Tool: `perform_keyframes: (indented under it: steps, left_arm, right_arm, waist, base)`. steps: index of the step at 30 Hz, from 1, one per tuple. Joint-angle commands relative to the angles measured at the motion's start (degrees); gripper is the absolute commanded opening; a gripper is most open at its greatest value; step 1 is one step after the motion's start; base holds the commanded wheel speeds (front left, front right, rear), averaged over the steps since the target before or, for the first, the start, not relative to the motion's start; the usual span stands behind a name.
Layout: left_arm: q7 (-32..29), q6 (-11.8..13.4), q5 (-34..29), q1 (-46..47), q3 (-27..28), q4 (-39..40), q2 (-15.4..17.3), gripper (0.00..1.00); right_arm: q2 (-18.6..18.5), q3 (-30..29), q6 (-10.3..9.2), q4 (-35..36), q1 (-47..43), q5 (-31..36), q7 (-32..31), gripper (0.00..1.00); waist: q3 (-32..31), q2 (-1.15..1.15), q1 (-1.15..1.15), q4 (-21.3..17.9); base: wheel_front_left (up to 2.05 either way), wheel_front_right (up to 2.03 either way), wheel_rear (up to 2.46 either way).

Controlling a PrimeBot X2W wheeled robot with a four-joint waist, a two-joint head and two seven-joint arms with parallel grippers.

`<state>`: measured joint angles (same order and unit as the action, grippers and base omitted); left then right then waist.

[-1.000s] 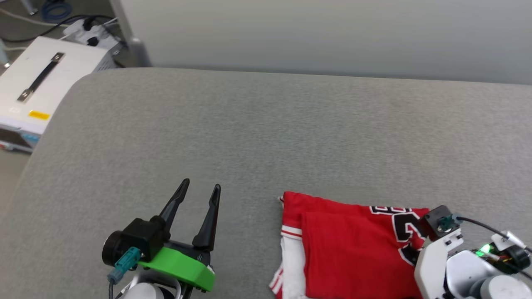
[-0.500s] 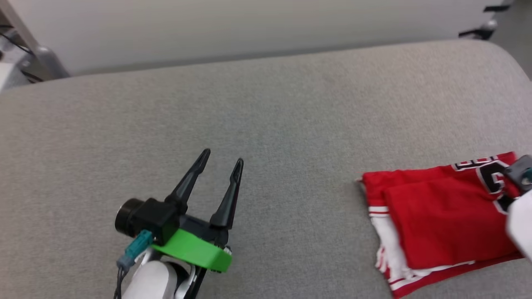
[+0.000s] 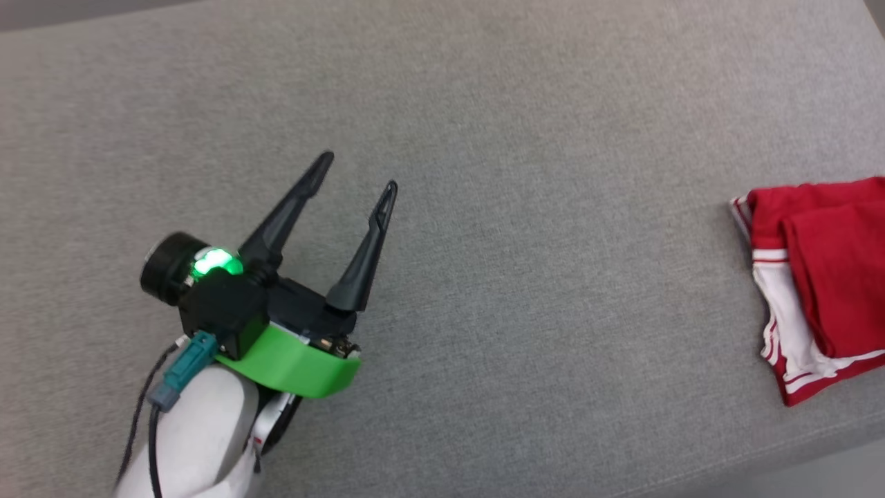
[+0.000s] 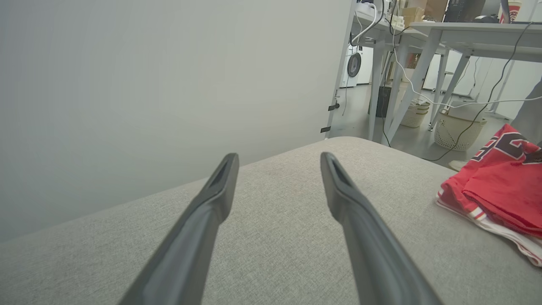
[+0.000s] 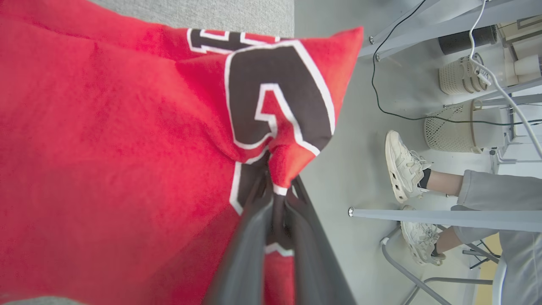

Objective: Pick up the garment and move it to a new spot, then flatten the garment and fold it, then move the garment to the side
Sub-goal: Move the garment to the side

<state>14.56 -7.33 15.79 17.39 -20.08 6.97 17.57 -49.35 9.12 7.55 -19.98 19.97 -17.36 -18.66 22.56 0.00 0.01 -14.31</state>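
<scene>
Currently the right gripper (image 5: 274,190) is pinching a bunched corner of the garment (image 3: 823,277), a soft red folded shirt lying at the right edge of the head view on the coarse grey cushion (image 3: 518,207). Dragging by so small a pinch is risking the layers sliding apart. At lower left, the left gripper (image 3: 357,172) is hanging wide open and empty.

Right hand (image 5: 279,186) in close-up: two long dark fingers pinched tight together, a bunched fold of the red soft-fabric T-shirt (image 5: 106,140) caught between them, right at the edge of the big black-and-white lettering (image 5: 275,93). The shirt spreads wide to the left over the grey fabric-covered counter (image 5: 203,15). Off to the right there's pale grey floor (image 5: 351,140), a person's off-white sneaker (image 5: 402,165) and a white perforated basket (image 5: 449,123) beyond it.
</scene>
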Motion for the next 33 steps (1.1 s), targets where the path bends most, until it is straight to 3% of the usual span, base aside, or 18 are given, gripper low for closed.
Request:
perform_keyframes:
  steps: [1, 8, 16, 17, 18, 19, 20, 27, 33]
  left_arm:
    - [-0.3, -0.2, -0.5, 1.8, 0.2, 0.8, 0.9, 1.00]
    - [-2.8, -0.2, -0.5, 5.0, 1.1, 5.0, 3.6, 1.00]
    - [-4.1, 0.2, -0.4, 5.9, 1.5, 7.1, 4.8, 1.00]
    - [-3.8, 0.4, -0.2, 5.7, 1.3, 6.9, 4.6, 1.00]
    - [-3.6, 0.5, -0.1, 5.5, 1.3, 6.7, 4.5, 1.00]
    - [-3.5, 0.5, -0.1, 5.4, 1.2, 6.6, 4.4, 1.00]
    - [-3.3, 0.6, 0.0, 5.2, 1.1, 6.2, 4.3, 1.00]
    - [-1.4, 1.2, 1.4, 3.8, 1.1, 2.9, 2.6, 1.00]
    - [0.0, 1.7, 3.6, -0.1, 2.5, -2.6, 0.6, 1.00]
  right_arm:
    - [1.1, -1.5, -0.06, -2.1, 2.1, 0.6, 1.8, 0.00]
    - [5.2, -7.9, -0.06, -11.8, 9.0, 3.3, 8.9, 0.00]
    - [8.0, -11.7, -0.06, -20.6, 14.4, 6.2, 12.8, 0.00]
    - [8.4, -12.2, -0.06, -23.0, 15.3, 7.2, 13.3, 0.11]
    - [8.5, -12.3, -0.06, -23.6, 15.6, 7.5, 13.7, 0.45]
    - [8.6, -12.4, -0.06, -24.0, 15.8, 7.8, 14.1, 0.91]
    - [8.7, -12.7, -0.06, -24.5, 16.1, 8.1, 14.4, 1.00]
    - [7.6, -13.3, -0.06, -24.3, 16.6, 9.6, 14.9, 1.00]
    - [7.7, -12.6, -0.06, -16.1, 15.6, 7.5, 15.5, 1.00]
  waist:
    - [7.0, 0.00, -0.01, -4.8]
    - [12.3, 0.00, -0.01, -4.4]
    - [14.3, 0.00, -0.01, -2.3]
    - [13.8, 0.00, -0.01, -1.5]
    - [13.4, 0.00, -0.01, -1.3]
    - [13.2, 0.00, -0.01, -1.2]
    - [12.6, 0.00, -0.01, -1.0]
    - [7.0, 0.00, -0.01, 0.5]
    - [-0.9, 0.00, -0.01, 2.5]
  base:
    - [0.00, 0.00, 0.00]
    - [0.00, 0.00, 0.00]
    - [0.00, 0.00, 0.00]
    - [0.00, 0.00, 0.00]
    - [0.00, 0.00, 0.00]
    - [0.00, 0.00, 0.00]
    - [0.00, 0.00, 0.00]
    - [0.00, 0.00, 0.00]
    - [0.00, 0.00, 0.00]
